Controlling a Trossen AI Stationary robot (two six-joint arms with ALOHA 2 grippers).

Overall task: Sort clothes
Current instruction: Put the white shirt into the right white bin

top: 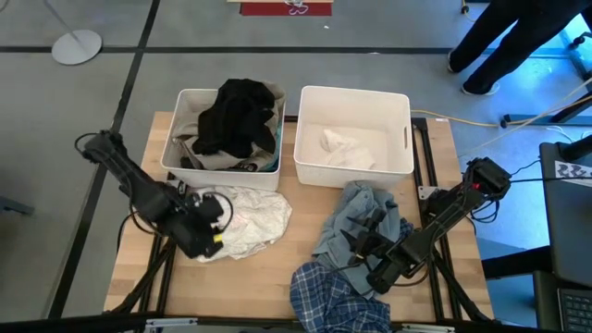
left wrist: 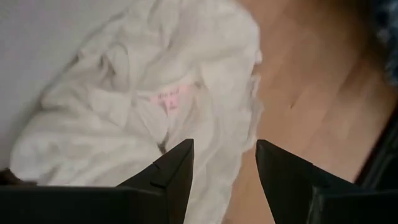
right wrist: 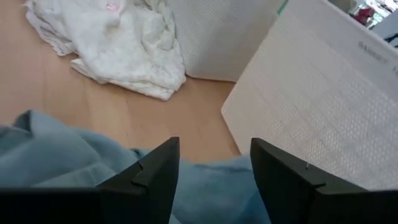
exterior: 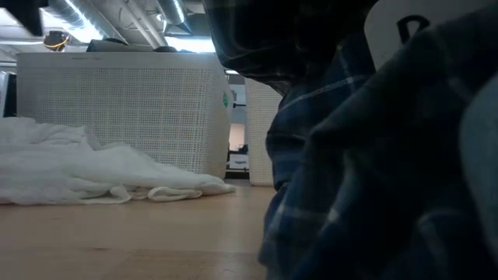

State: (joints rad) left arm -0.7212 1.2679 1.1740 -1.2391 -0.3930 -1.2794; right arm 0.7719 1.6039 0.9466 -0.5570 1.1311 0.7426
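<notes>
A crumpled white garment [top: 248,220] lies just in front of the left bin [top: 176,148], which holds black clothes [top: 236,116]. The left gripper [left wrist: 224,165] hovers over it, fingers parted, apparently empty. The right gripper [right wrist: 214,168], likewise parted, hangs above the light blue garment [top: 356,217].

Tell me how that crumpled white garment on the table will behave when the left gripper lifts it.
The white garment lies in loose folds, so it will probably droop and trail. It looks thin, likely light. The left gripper, open above it, may pinch one layer only.
</notes>
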